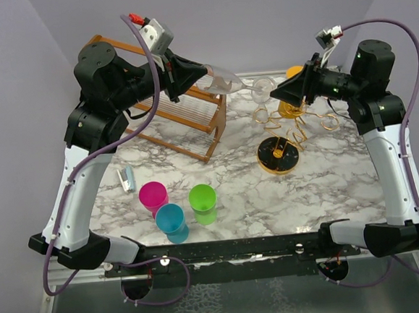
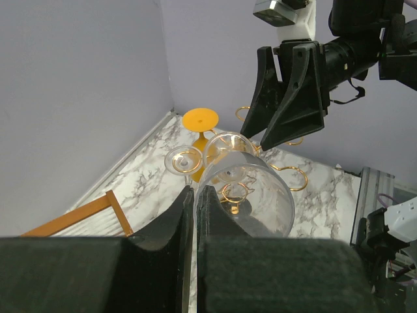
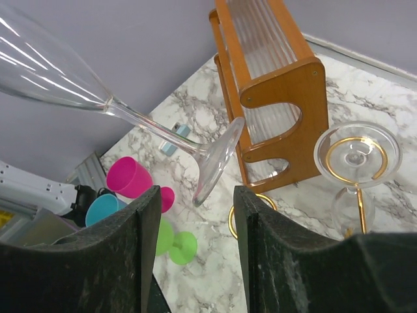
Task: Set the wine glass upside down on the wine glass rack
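My left gripper (image 1: 191, 76) (image 2: 195, 194) is shut on the rim of a clear wine glass (image 1: 223, 78) (image 2: 254, 192), which it holds on its side in the air, with the stem pointing right. The glass's foot (image 3: 218, 160) sits between the fingertips of my right gripper (image 1: 283, 91) (image 3: 195, 208), which is open with a gap on each side of the foot. The gold wire wine glass rack (image 1: 298, 124) (image 2: 290, 175) stands below and to the right on its round black base (image 1: 278, 155). Another clear glass (image 3: 357, 156) (image 2: 184, 160) hangs upside down on it.
A brown wooden slatted shelf (image 1: 184, 115) (image 3: 273, 78) stands at the back left. Pink (image 1: 153, 196), blue (image 1: 171, 221) and green (image 1: 203, 199) cups stand near the front. A small grey-blue object (image 1: 126, 179) lies at the left. An orange goblet (image 1: 291, 108) (image 2: 200, 120) is by the rack.
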Robot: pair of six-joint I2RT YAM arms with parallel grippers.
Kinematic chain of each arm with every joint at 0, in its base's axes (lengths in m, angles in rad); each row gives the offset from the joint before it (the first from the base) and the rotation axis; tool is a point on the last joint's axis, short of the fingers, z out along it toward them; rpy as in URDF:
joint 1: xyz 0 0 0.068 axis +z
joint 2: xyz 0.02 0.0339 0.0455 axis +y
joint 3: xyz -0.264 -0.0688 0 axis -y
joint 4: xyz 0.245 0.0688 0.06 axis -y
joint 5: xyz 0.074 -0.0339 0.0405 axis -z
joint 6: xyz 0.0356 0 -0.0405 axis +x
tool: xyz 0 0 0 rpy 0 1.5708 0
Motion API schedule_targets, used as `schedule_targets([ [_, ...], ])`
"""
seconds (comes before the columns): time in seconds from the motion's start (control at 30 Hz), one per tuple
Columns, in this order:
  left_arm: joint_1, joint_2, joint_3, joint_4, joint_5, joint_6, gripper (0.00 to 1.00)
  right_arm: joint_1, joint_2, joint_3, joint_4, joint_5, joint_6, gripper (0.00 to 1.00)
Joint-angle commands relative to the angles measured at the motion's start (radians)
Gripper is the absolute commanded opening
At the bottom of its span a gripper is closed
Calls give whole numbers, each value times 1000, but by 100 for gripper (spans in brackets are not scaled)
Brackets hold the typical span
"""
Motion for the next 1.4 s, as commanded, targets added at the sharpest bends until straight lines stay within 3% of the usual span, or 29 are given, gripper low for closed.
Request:
schedule_targets([
  [0.0, 4, -16, -1, 73, -13, -23, 0, 3, 8, -10, 44, 33, 41, 47],
  [0.5, 4, -2, -24, 110, 18, -54, 0, 11, 36, -41, 92, -12, 117, 30],
  [0.8, 4, -22, -91, 134, 17, -29, 0, 11, 28, -55, 156, 5, 148, 4],
  [1.07, 4, -50, -137, 122, -1, -5, 16, 11, 38, -31, 145, 85, 107, 1],
  [1.37, 4, -98, -161, 40, -118, 77, 48, -23, 8, -43, 134, 182, 51, 1],
])
